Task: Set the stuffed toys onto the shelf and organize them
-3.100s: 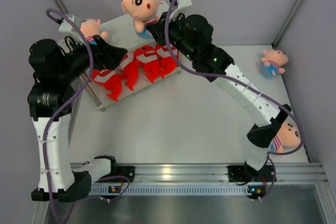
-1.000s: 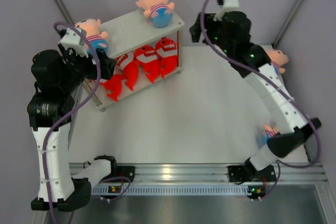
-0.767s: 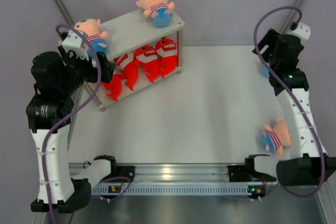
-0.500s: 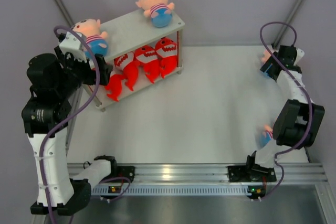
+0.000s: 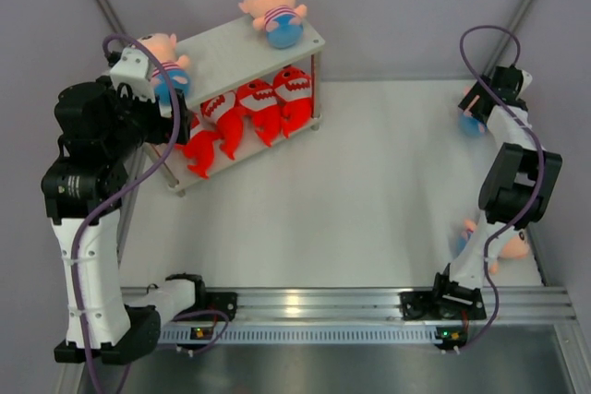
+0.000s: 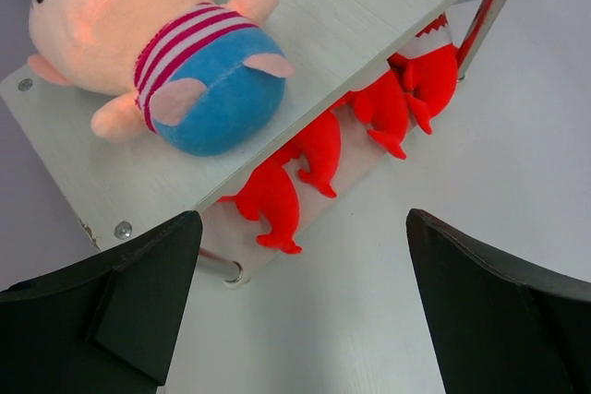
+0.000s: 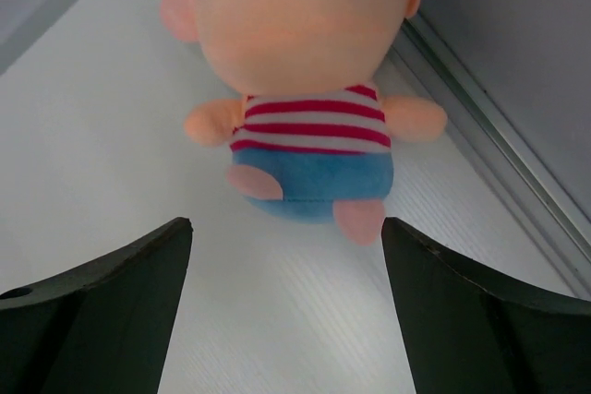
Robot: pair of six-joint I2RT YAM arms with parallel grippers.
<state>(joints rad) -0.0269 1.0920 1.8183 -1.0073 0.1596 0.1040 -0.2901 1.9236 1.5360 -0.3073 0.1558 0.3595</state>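
A boy doll (image 5: 512,246) is lying at the near right edge, seemingly half behind the right arm (image 5: 519,182). Far left, the left gripper (image 6: 297,256) is hanging released beside the shelf (image 5: 231,54) — red sharks (image 5: 251,110) below, two boy dolls (image 5: 274,11) on top. The right gripper (image 7: 282,265) is hovering spread, empty, over the far-right-corner doll (image 7: 309,89).

The white table (image 5: 369,191) carries 3 things. The shelf (image 5: 231,53) stands on its thin legs just ahead of the left gripper (image 6: 303,219), whose jaws are spread. 1 boy doll (image 7: 309,89) lies face up just ahead of the right gripper (image 7: 283,228), centred between its spread jaws, feet toward them. A 2nd doll (image 5: 511,246) lies well behind those jaws, near the right arm's base.
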